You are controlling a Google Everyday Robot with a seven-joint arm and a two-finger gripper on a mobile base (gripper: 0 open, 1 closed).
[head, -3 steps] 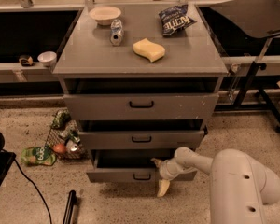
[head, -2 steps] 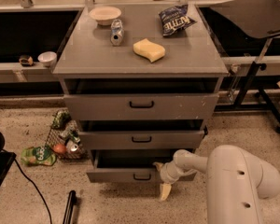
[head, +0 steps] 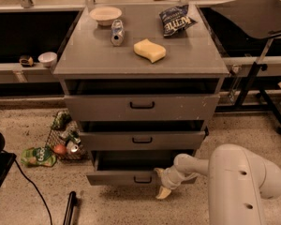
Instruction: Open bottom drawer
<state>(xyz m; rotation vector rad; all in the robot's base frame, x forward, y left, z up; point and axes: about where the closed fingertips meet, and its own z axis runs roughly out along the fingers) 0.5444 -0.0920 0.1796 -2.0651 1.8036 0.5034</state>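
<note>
Since the earlier frames we record almost no movement: the bottom drawer (head: 117, 177) stands slightly further out than before, and the gripper (head: 160, 183) has sunk only slightly at its front.

Task item. The bottom drawer is the lowest of three in the grey cabinet (head: 70, 64). It is partly pulled out, with a dark strip of its interior showing above the front panel. Its small black handle (head: 143, 178) sits at the middle of the front.

End effector. The gripper is at the right end of the bottom drawer's front, just right of the handle and not on it. One cream finger points up against the panel and the other points down toward the floor. They are spread apart, and we see nothing held between them. The white arm (head: 239, 186) reaches in from the lower right corner of the view.

Cabinet top. A bowl (head: 105, 15) stands at the rear left corner, with a can (head: 116, 32) lying on its side just in front of it. A dark snack bag (head: 176, 18) lies along the rear edge, right of centre. A yellow sponge (head: 150, 50) rests near the middle.

Other drawers. The middle drawer (head: 178, 140) and the top drawer (head: 178, 107) each show a dark gap above the front.

Floor. A wire basket (head: 54, 142) of small items lies left of the cabinet, with a green packet (head: 38, 156) beside it.
</note>
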